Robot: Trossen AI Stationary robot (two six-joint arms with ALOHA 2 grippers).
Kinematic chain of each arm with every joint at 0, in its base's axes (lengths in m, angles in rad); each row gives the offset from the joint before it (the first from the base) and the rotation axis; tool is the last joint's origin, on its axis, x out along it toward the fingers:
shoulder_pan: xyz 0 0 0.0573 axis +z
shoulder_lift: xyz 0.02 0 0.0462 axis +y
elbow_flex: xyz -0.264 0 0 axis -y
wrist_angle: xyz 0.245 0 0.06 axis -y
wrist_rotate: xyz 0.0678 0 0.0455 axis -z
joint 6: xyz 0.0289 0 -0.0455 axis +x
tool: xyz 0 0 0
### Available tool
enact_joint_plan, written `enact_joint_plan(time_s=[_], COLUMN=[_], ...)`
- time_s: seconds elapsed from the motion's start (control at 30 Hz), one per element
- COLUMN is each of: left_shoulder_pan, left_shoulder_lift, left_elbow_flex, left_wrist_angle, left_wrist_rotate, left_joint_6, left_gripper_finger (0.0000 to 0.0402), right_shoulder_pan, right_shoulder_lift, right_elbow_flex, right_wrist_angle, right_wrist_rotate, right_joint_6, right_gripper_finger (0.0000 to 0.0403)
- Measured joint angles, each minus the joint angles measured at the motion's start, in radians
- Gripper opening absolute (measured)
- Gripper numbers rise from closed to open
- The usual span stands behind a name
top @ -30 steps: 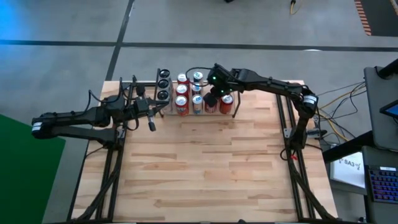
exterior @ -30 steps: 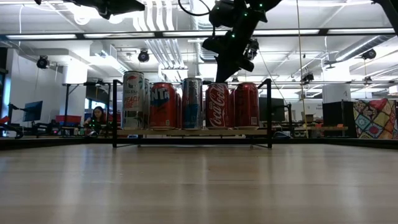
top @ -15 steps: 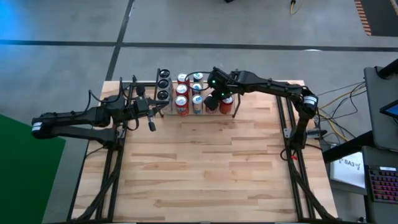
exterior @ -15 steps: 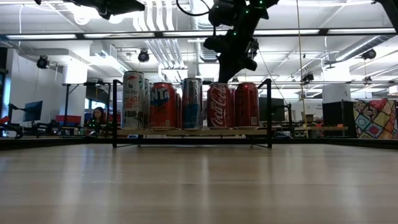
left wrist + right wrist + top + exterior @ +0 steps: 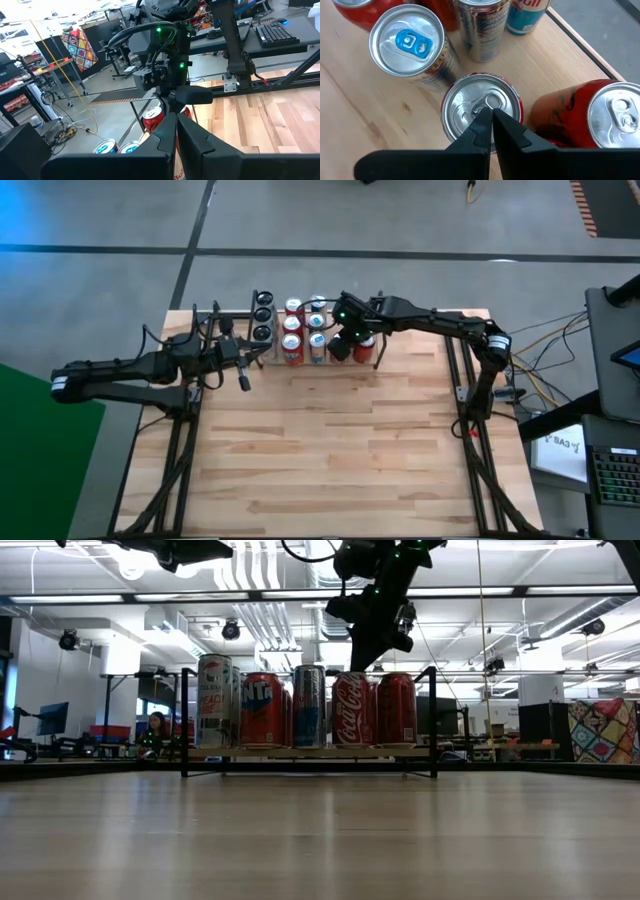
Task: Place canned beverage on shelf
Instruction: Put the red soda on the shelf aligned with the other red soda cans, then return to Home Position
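Several cans stand upright in three rows on the wooden floor of the shelf (image 5: 310, 753), a black rod rack at the table's far side (image 5: 262, 330). My right gripper (image 5: 492, 112) is shut and slants down from above over the silver top of a red Coca-Cola can (image 5: 351, 708) in the near row. A second red can (image 5: 615, 115) stands beside it. My left gripper (image 5: 176, 120) is shut, empty and held level in the air off the shelf's left end (image 5: 255, 362). My right gripper's shut fingertips (image 5: 485, 122) stand right over the pull tab on the Coca-Cola can's top (image 5: 470, 102), coming slantwise from above. I cannot tell whether they touch the top. The can stands upright on the shelf floor.
A blue-tabbed can (image 5: 410, 42) and a Red Bull can (image 5: 309, 705) stand close on the left side of the red can. Black side frames (image 5: 180, 450) run along the table's left and right edges. The wooden tabletop (image 5: 320, 450) stretches out in front of the shelf.
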Motion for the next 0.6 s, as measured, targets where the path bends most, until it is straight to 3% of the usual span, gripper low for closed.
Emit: enact_joint_plan(time_s=[0.6], left_shoulder_pan=[0.000], left_shoulder_lift=[0.000], left_elbow_flex=[0.000], left_wrist_angle=[0.002], left_wrist_rotate=[0.000], left_joint_6=[-0.004], left_gripper_finger=[0.0000], right_shoulder_pan=[-0.003], right_shoulder_lift=[-0.027], right_elbow_flex=[0.053], right_wrist_angle=[-0.034], right_wrist_rotate=[0.015], right_joint_6=[-0.060], right_gripper_finger=[0.0009])
